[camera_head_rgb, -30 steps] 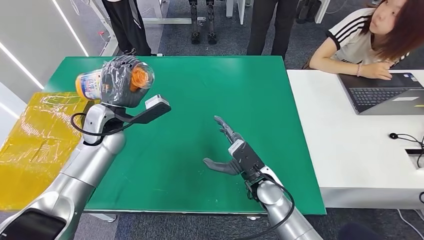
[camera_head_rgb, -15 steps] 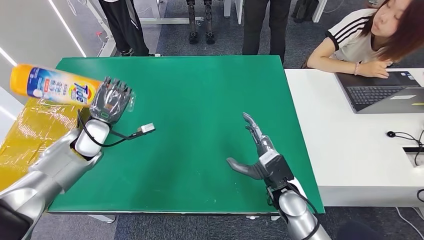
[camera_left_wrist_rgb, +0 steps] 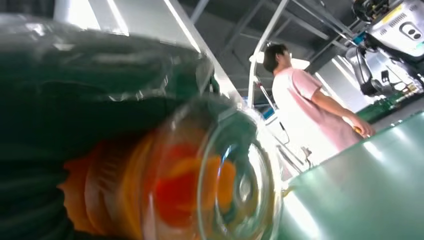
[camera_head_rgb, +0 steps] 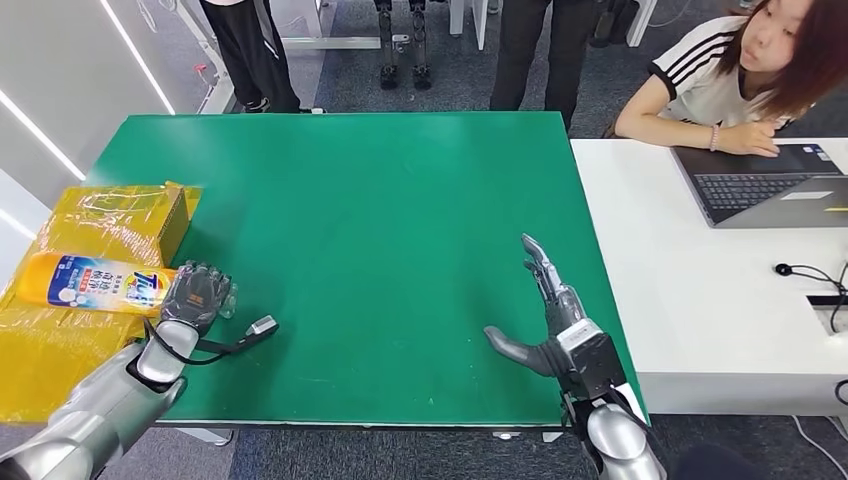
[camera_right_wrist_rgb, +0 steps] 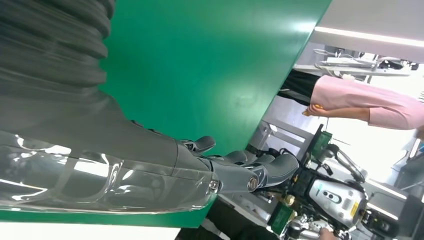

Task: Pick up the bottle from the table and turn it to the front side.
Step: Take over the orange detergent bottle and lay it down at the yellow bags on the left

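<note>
Green table (camera_head_rgb: 380, 220) lies open; yellow box (camera_head_rgb: 130, 215) (left edge) crowds it.

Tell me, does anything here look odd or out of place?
Yes. The left robot hand holds the orange bottle lying sideways, just inside the green table's left edge, over the yellow plastic-wrapped box. The right robot hand hangs open over the table with nothing in it.

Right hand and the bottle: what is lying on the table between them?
Head view: bare green table separates the right hand from the bottle, gripped by the left hand.
</note>
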